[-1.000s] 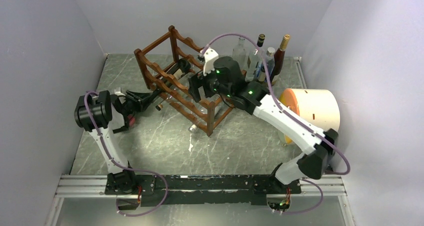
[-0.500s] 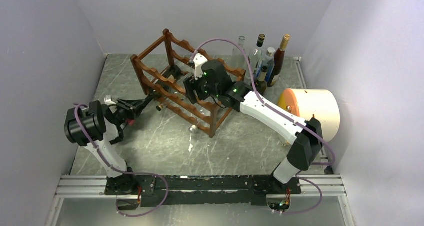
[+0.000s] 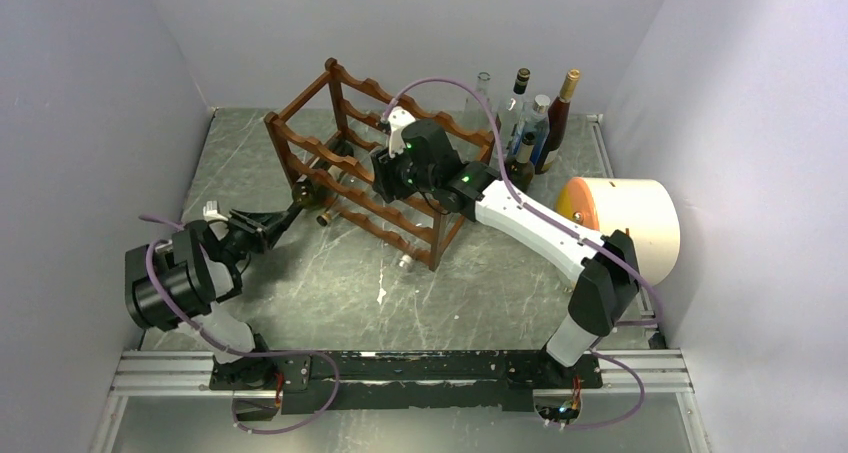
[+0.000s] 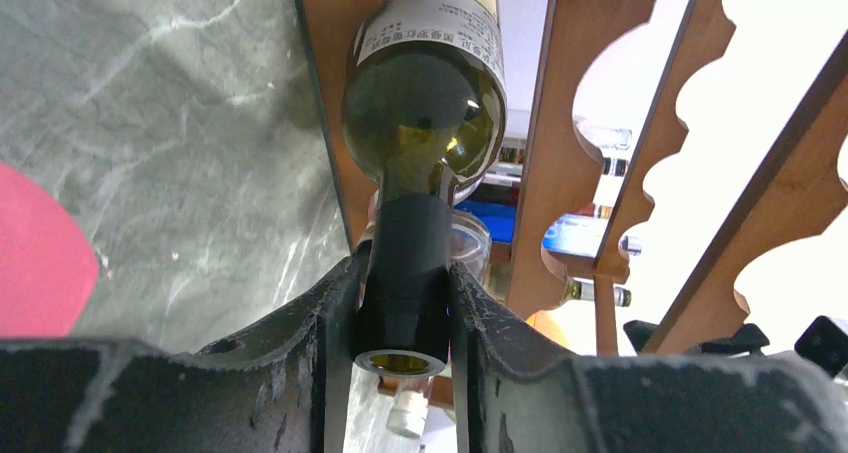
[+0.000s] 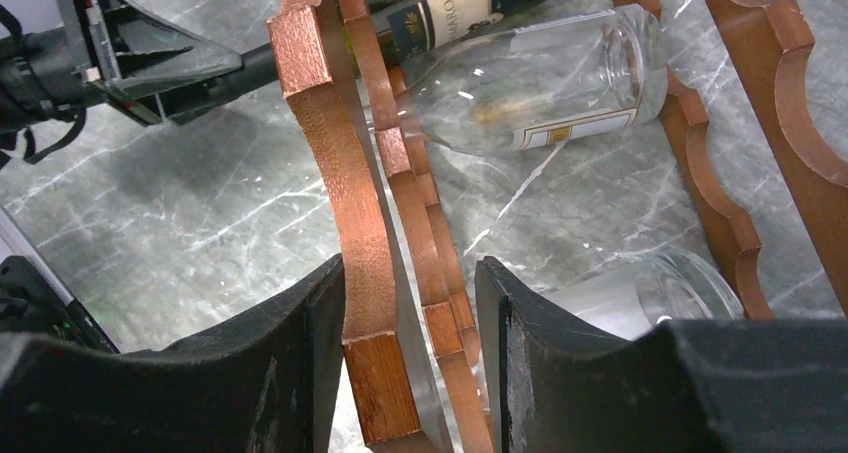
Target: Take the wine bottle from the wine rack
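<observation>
The left gripper is clamped on the neck of the wine bottle — it lies low in the wine rack — while the right gripper straddles a rail, its grip not clear

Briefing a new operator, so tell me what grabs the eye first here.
The reddish wine rack mid-table, both arms at it: the left gripper clamps the neck of a dark green wine bottle at its left end; the right gripper straddles its top rail. A cream cylinder lies far right.
</observation>
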Controlling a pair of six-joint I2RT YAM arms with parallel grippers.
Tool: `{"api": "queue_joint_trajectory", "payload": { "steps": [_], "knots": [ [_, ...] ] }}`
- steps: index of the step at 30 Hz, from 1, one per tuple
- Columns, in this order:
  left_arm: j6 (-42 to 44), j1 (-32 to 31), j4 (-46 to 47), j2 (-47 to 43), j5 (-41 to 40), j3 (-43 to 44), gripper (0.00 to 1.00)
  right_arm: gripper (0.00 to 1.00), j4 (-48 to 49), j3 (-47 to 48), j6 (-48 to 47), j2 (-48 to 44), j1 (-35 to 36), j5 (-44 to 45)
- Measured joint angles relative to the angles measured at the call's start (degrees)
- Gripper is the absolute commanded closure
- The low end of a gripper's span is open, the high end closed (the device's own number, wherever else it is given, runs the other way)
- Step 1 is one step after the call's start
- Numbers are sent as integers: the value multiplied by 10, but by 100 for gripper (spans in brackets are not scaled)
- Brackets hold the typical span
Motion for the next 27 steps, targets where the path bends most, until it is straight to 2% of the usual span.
{"api": "queue_joint_trajectory", "payload": {
  "steps": [6, 16, 27],
  "knots": [
    [65, 39, -162, -113, 32, -1, 93, 52, 4, 0, 5, 2, -1, -1],
    [171, 51, -437, -337, 12, -8, 93, 54, 30, 1, 19, 25, -3, -21],
    [215, 52, -638, -551, -37, -7, 93, 54, 33, 2, 16, 28, -4, -26]
  ]
}}
